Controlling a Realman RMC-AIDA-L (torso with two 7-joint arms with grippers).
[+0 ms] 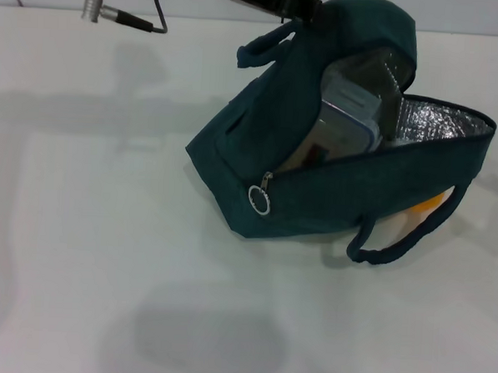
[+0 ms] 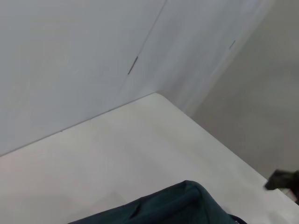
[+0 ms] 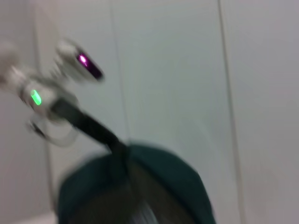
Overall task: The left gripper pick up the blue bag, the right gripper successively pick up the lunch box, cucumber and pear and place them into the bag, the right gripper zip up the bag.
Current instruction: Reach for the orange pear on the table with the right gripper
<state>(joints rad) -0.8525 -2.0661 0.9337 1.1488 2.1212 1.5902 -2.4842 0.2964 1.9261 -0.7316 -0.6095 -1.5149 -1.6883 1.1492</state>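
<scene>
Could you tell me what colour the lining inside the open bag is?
The lining of the bag is shiny silver foil, seen best in the head view.

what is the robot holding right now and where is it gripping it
The left gripper holds the dark blue fabric bag by its top edge beside the upper handle loop; the right gripper is not in view.

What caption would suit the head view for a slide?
Left gripper holds blue bag open on white table, lunch box inside, zipper unzipped.
</scene>
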